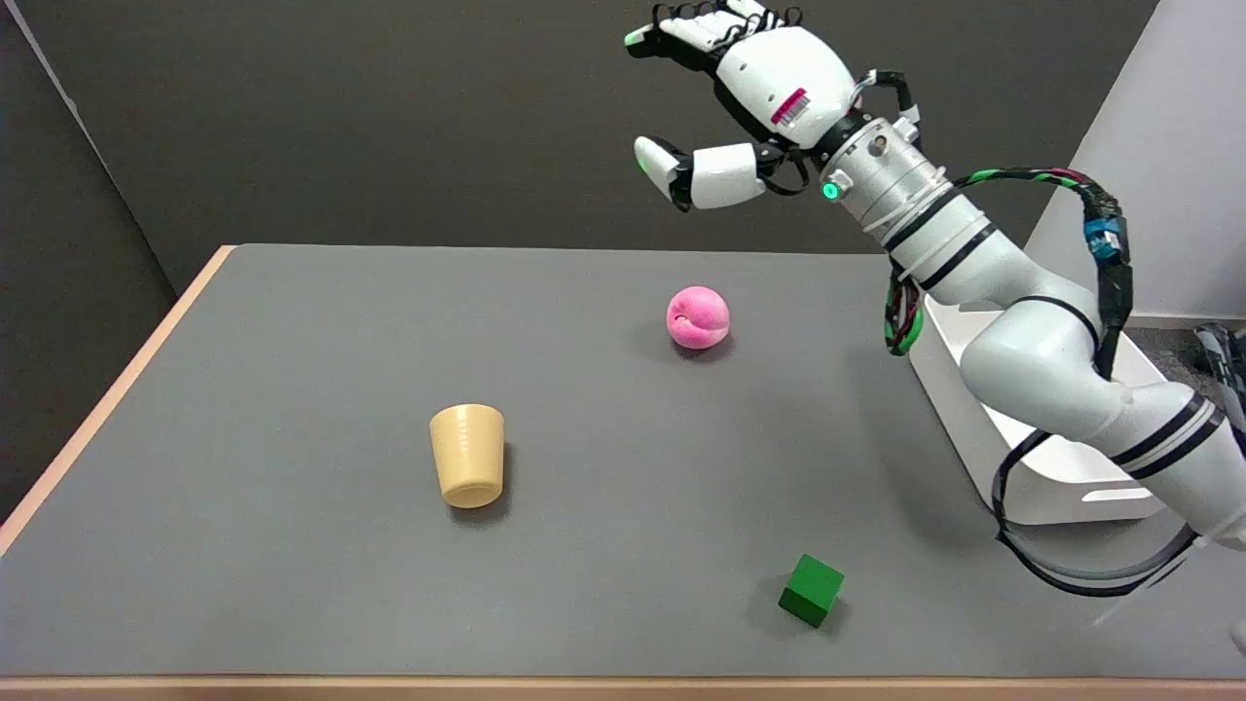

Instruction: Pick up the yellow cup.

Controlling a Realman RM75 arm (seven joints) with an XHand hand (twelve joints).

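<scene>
The yellow cup (468,455) stands on the grey table (292,341), left of centre, its wide end up. My right hand (745,88) hangs high in the air at the top of the head view, far above and to the right of the cup. Its fingers are spread apart and it holds nothing.
A pink peach-like ball (698,317) lies near the table's middle, below the hand. A green cube (811,590) sits near the front edge. A white bin (1032,428) stands at the right, partly behind my arm. The table's wooden edge runs along the left and front.
</scene>
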